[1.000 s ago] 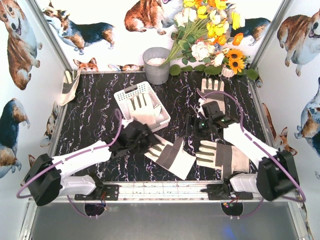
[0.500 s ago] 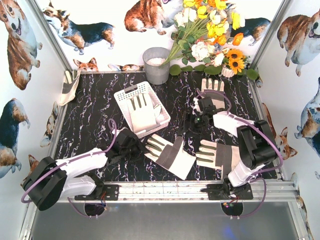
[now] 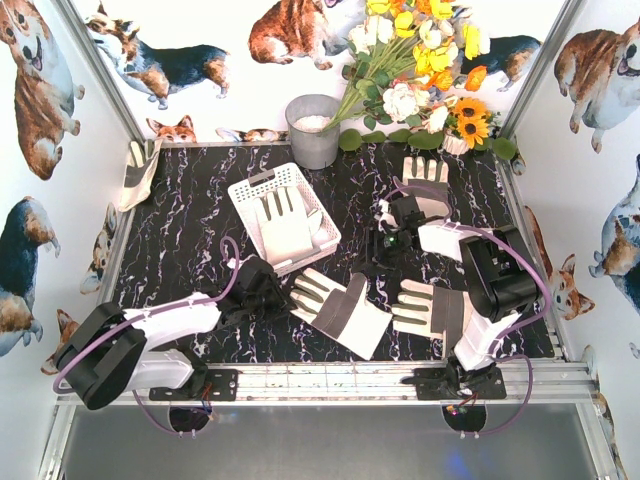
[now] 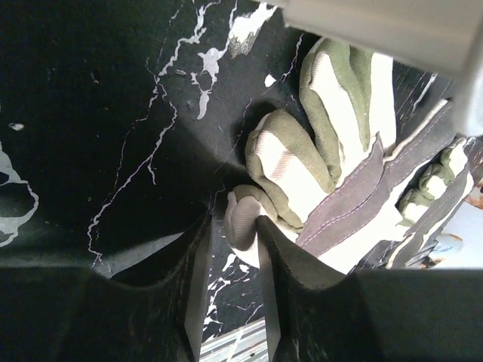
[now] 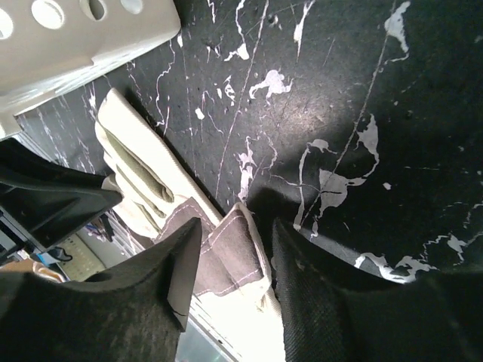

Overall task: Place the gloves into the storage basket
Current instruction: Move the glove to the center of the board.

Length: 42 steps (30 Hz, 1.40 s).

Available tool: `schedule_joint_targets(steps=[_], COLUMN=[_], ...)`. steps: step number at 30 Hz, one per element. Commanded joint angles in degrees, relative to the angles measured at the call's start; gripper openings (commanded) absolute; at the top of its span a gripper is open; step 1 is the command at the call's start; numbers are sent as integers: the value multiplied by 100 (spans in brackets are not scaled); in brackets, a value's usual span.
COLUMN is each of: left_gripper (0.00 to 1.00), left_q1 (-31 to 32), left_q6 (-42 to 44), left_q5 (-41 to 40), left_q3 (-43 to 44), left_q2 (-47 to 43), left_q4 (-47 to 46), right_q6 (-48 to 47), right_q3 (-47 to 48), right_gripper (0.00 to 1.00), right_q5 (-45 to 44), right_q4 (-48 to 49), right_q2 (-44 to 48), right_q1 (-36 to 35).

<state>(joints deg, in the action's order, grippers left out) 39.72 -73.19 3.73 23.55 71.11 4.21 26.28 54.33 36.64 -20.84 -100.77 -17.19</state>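
Top external view shows one glove already lying in the storage basket (image 3: 283,218), with the middle glove (image 3: 340,312) flat on the worktop (image 3: 180,230) just beside it. Both arms flank that glove from opposite ends, apparently to lift it together. Only the left wrist view reveals the left gripper (image 4: 230,290) with its jaws narrowed around a fingertip; the right wrist view shows the right gripper (image 5: 234,290) with its jaws straddling the thumb tip, gap remaining.

One glove (image 3: 286,226) in basket (image 3: 248,195) (two gloves (image 3: 340,311) in front)
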Motion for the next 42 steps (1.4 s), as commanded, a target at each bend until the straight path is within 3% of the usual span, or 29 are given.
schedule_joint_targets(steps=[1, 5, 11, 16, 23, 35, 42], left_gripper=[23, 15, 2, 0, 0, 0, 0], left_q1=[-59, -79, -88, -83, -121, -335, -334], left_q6=[177, 345, 685, 1143, 1304, 1770, 1655], left_q5=[-214, -253, -455, -761, -902, -1123, -1075], left_q3=[166, 327, 758, 1318, 1620, 2417, 2184], left_q2=[95, 281, 620, 957, 1282, 1795, 1729], left_q4=[195, 309, 490, 866, 536, 412, 396], right_q6=[1, 113, 358, 655, 1368, 2337, 2431], right_q3=[-146, -409, -739, -893, -1357, -2193, -2324], right_gripper=[42, 33, 1, 0, 0, 0, 0], right_q5=[270, 320, 167, -520, -1330, -1390, -1333], right_q4=[253, 315, 193, -197, -16, 761, 994], right_q2=[158, 330, 697, 1059, 1609, 2413, 2273], right_q1=[-4, -3, -54, -235, -764, -985, -997])
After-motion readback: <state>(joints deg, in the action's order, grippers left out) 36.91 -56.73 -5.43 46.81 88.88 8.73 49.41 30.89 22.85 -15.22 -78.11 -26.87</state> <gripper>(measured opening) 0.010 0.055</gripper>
